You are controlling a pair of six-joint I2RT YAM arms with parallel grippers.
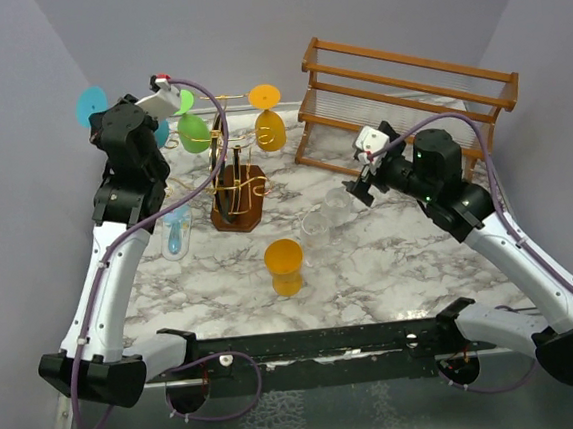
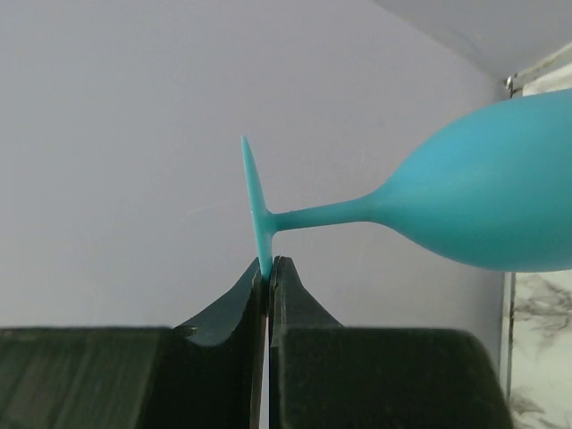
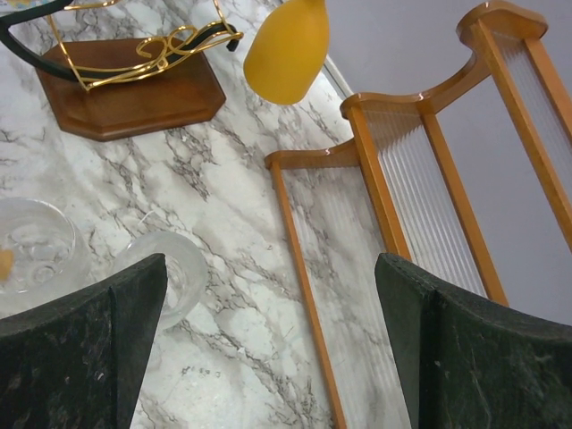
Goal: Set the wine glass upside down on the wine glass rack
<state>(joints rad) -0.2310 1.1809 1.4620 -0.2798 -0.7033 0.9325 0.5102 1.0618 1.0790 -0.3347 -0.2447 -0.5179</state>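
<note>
Overhead view: a white and grey marble tabletop sits between pale lilac walls. Left of centre stands the thin gold wire wine glass rack, with scrolled arms on a small dark wooden base. A green plastic wine glass and an orange plastic wine glass hang from it bowl-down, their feet caught on the arms. The left gripper hovers high, just left of the rack's top, carrying the teal plastic wine glass in the air; this is the glass to be hung. A second orange glass stands on the marble in front; a pale blue glass lies beside the base; clear glasses lie near the right gripper; a larger brown slatted wooden rack stands at back right.

Left wrist view: the dark fingers are pressed together on the rim of the teal glass's flat foot; the stem runs sideways with the bowl out to the right, against bare wall. Pinching only the foot's edge probably leaves the stem free to slide into a wire arm — the glass seems to need tipping bowl-down first.

Right wrist view: the two dark fingers are spread wide with nothing between them; below are a clear glass, marble and the slatted rack. This arm looks parked aside — likely to leave room.
</note>
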